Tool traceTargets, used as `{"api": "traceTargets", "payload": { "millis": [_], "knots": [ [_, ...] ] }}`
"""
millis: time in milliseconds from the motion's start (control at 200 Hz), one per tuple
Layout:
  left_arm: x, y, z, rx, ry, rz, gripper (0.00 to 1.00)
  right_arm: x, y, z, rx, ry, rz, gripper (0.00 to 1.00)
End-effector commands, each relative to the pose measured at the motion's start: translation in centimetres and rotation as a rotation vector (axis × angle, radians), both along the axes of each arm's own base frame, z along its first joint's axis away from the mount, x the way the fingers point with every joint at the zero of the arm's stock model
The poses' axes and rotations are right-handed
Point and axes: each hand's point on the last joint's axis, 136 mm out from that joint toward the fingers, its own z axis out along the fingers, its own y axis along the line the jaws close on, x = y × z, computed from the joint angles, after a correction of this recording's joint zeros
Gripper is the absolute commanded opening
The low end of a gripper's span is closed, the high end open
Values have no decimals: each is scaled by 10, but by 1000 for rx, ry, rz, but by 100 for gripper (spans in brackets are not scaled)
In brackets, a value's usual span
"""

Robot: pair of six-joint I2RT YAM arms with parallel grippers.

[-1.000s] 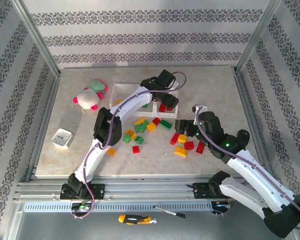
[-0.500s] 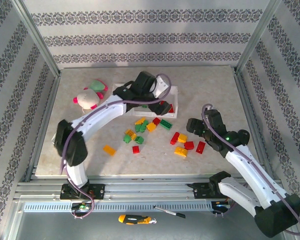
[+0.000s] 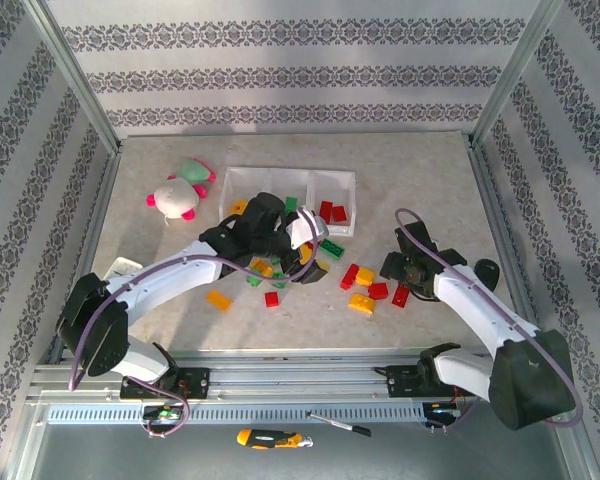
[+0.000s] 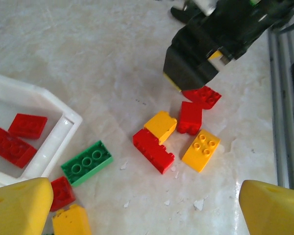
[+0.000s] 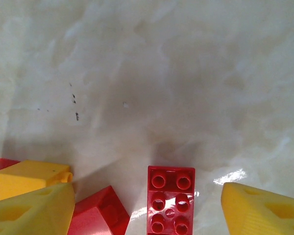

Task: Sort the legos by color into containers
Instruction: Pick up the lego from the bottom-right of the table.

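- Back wall [image 3: 300,80]: white paper with horizontal bands of dark grey ornamental pattern.
- Left side wall [image 3: 20,150] and right side wall [image 3: 580,150]: same banded paper, the bands running at a slant in the top view.
- Silver metal corner posts [image 3: 75,75], one at each rear corner, leaning outward towards the top.
- Beige marble-patterned tabletop [image 3: 420,170]: glossy, a few small dark specks [image 5: 76,115], a bright patch of glare [image 5: 230,176].
- Silver slotted metal rails [image 3: 300,380] along the near table edge; a pale perforated strip [image 3: 280,412] just below.
- Grey flat ledge [image 3: 100,455] nearest the camera.
- Lighting: even, soft shadows.
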Motion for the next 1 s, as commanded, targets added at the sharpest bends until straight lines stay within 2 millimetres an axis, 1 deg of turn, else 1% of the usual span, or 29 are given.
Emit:
{"api": "traceTargets", "payload": {
  "millis": [0, 295, 415, 515, 585, 809, 914, 994],
  "knots": [
    [-10, -13, 27, -95, -86, -83, 98, -4, 1, -14, 35, 40, -23, 76],
    [-10, -15, 25, -91, -98, -100, 99, -17, -1, -42, 36, 139, -28, 70],
    [-10, -16, 22, -90, -89, -102, 99, -21, -2, -50, 25, 175, -23, 63],
    [-9, -18, 23, -92, -87, -104, 99, -21, -2, -52, 26, 184, -21, 55],
    [-9, -18, 23, -96, -89, -107, 99, -20, -1, -51, 30, 180, -15, 49],
    [-9, -18, 22, -93, -91, -105, 99, -16, -1, -39, 27, 151, -9, 36],
    [-10, -16, 22, -91, -95, -99, 99, -11, 1, -25, 35, 113, 0, 34],
    [-10, -13, 20, -88, -94, -88, 99, -2, 4, -7, 31, 59, 17, 32]
  ]
}}
